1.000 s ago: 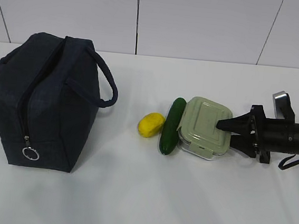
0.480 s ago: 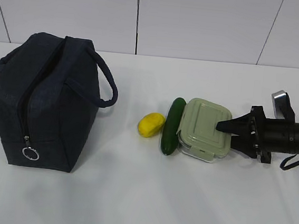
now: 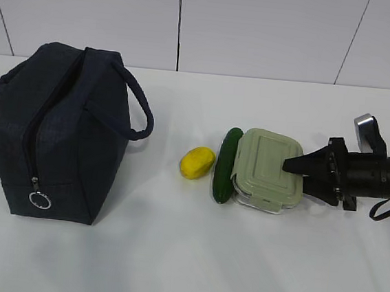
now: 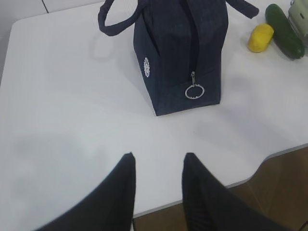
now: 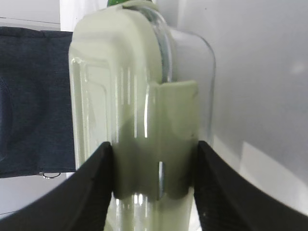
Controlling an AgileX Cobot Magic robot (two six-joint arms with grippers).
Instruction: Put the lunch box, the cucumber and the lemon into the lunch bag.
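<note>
No words, numbers or brand names can be read. The only mark is a small white round logo (image 4: 146, 67) on the side face of the lunch bag (image 4: 180, 53), seen in the left wrist view; its pattern is too small to read.

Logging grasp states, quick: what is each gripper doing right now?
Left gripper: open, empty, hovering over the table short of the lunch bag.
Right gripper: fingers on either side of the lunch box clip; shut on it.
</note>
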